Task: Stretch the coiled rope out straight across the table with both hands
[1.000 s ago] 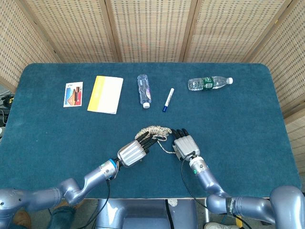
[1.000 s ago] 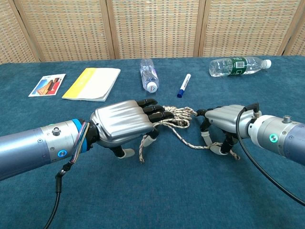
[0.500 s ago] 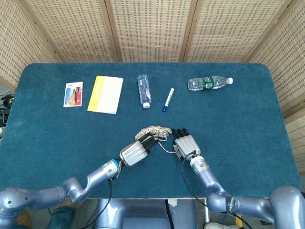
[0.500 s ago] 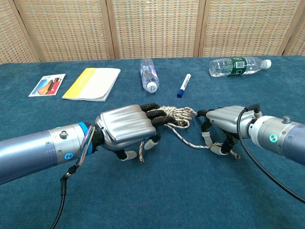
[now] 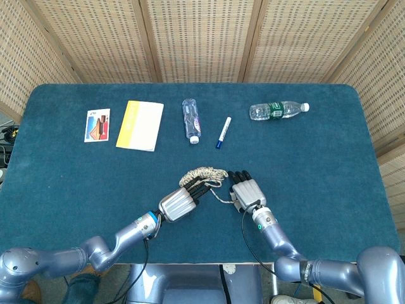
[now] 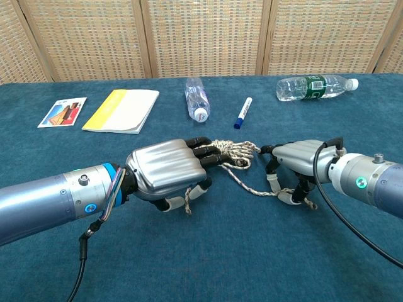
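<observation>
The left hand (image 6: 167,173) lies palm down, its fingers curled around one end of the rope (image 6: 232,151). The right hand (image 6: 296,162) arches over the other end, fingers closed on it. The rope's bundled coil sits between both hands on the table (image 5: 329,164).

My left hand (image 6: 167,176) low on the blue bench (image 6: 208,264), fingers (image 6: 204,151) curled into the coiled rope (image 6: 230,151), one strand trailing to my right hand (image 6: 296,165), its fingers (image 6: 277,182) planted over the rope's end, booklet (image 6: 121,111), card (image 6: 62,112), marker (image 6: 243,112), two bottles (image 6: 196,98) beyond.
</observation>
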